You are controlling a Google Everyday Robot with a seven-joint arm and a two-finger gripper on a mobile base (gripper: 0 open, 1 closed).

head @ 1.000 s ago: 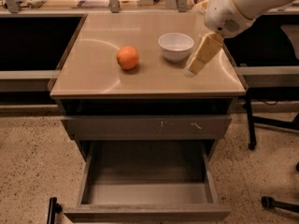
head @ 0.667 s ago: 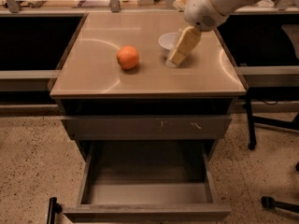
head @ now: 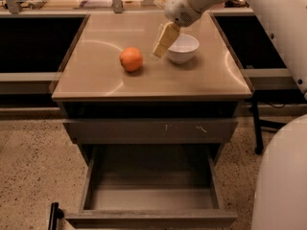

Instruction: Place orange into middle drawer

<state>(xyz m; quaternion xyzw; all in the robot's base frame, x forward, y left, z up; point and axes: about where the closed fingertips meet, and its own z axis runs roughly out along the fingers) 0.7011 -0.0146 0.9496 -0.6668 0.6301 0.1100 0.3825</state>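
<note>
The orange (head: 131, 59) is a small, round, bright fruit with a smooth, evenly coloured skin and a soft highlight on its top. It sits on the tan desk (head: 96, 75), a little left of the top's centre, casting a short shadow toward 6 o'clock. A white bowl (head: 186, 51), slightly larger than the fruit, stands at its 3 o'clock, apart from it. The end effector (head: 164, 41), pale tan and angled downward, hangs above the desk between the two, at about 2 o'clock from the orange and just beside the bowl's left rim. It does not touch the fruit, and whether it is released or clenched cannot be told. Below, at 6 o'clock, a closed drawer front with white scratch marks (head: 148, 130) sits above the middle drawer (head: 151, 218), which is pulled out, showing its lighter grey floor.
</note>
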